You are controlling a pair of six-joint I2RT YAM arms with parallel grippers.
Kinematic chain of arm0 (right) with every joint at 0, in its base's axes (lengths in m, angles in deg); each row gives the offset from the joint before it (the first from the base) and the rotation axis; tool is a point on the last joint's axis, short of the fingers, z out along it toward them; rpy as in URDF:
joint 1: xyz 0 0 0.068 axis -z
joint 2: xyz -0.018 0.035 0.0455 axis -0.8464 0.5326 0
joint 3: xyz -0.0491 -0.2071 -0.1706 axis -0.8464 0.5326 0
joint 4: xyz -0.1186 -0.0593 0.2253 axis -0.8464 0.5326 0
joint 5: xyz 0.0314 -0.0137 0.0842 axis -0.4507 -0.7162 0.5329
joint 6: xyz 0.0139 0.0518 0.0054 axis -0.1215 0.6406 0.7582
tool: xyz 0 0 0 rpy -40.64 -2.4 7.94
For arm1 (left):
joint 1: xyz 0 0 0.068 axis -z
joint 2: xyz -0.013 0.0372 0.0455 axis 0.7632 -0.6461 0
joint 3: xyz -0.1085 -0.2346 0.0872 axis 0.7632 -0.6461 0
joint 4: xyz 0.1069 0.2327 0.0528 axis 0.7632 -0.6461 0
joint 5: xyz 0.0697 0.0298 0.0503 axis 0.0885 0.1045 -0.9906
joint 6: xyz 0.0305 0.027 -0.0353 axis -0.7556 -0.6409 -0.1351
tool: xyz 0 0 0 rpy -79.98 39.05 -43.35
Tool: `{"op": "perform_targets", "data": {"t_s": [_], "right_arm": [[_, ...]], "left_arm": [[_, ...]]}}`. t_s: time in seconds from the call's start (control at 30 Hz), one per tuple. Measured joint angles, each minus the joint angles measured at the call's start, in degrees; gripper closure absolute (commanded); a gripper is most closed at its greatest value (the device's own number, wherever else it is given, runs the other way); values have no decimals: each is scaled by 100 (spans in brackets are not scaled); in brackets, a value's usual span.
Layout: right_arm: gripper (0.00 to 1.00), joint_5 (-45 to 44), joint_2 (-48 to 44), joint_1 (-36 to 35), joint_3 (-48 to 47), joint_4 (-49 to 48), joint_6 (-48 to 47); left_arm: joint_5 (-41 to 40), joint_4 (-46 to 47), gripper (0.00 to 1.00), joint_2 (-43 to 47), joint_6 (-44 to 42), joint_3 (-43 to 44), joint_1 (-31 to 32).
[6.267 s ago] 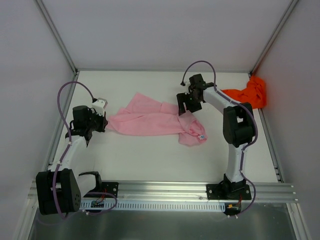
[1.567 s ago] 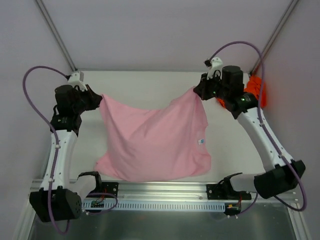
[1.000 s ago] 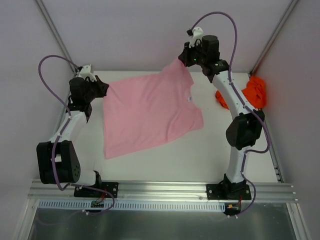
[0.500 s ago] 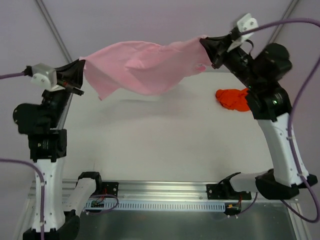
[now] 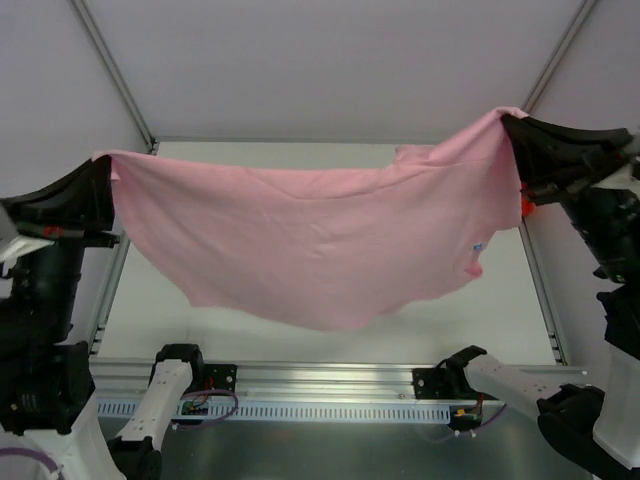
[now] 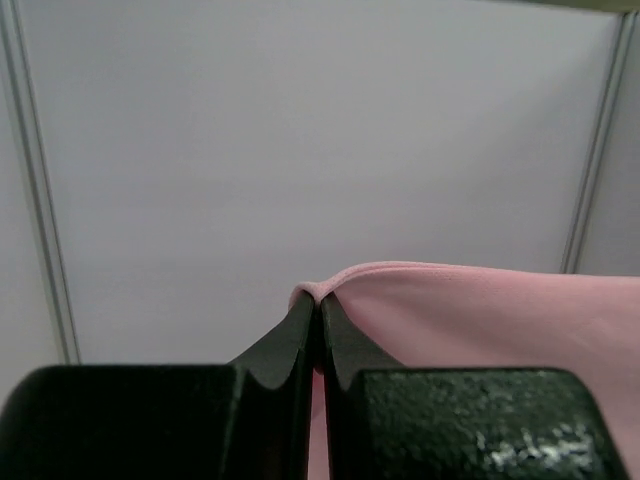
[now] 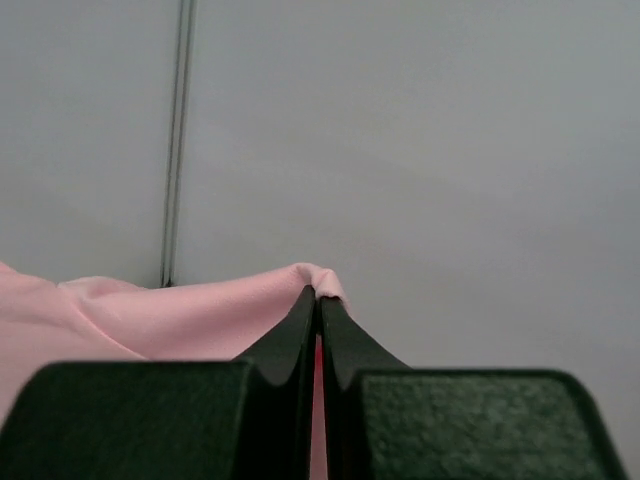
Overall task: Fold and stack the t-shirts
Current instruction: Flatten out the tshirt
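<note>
we log a white table (image 5: 490,320), matte, its far edge meeting a pale grey back wall (image 5: 320,60). the left wall (image 5: 45,90) and right wall (image 5: 615,50) are the same grey. two aluminium posts stand at the far corners, left post (image 5: 112,70) and right post (image 5: 553,62); both read as slanted lines in the top view. along the near edge we note a silver rail (image 5: 320,375), a slotted strip (image 5: 330,410) just below it, then a dull metal sheet (image 5: 320,455). left wrist view: a grey panel (image 6: 300,130) with a thin upright (image 6: 35,180) at each side. right wrist view: a plain grey wall (image 7: 450,150) and one narrow profile (image 7: 178,140).
</note>
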Motion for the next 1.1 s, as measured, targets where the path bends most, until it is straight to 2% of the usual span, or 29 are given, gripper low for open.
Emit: {"op": "perform_targets", "data": {"t_s": [0.17, 0.3, 0.43, 0.57, 0.67, 0.77, 0.9, 1.0, 1.1], "right_arm": [[99, -251, 275, 0, 1532, 55, 326], [99, -321, 1145, 7, 2942, -127, 551], [99, -249, 2144, 136, 4059, -562, 669], [99, -85, 3071, 330, 4387, -1143, 789], [99, 59, 3969, 463, 3998, -1451, 885], [99, 201, 5158, 557, 3040, -1663, 931], [99, 306, 6450, 647, 1716, -1532, 944], [99, 313, 7075, 721, 925, -1403, 942], [99, 286, 7309, 817, 581, -1349, 951]], "left_arm": [[-168, -251, 100, -337, 498, -1600, 0], [-372, -149, 100, -887, 922, -3366, -2], [-649, 393, 100, -1016, 1204, -5095, -2], [-1023, 1451, 100, -1478, 1220, -6035, -2], [-1204, 2269, 100, -2444, 1169, -6102, -2], [-1362, 2826, 100, -3676, 1034, -5818, -2], [-1480, 3161, 100, -5215, 800, -4830, -2], [-1488, 3281, 100, -5904, 710, -4113, -2], [-1499, 3381, 100, -6349, 678, -3506, -2]]}}
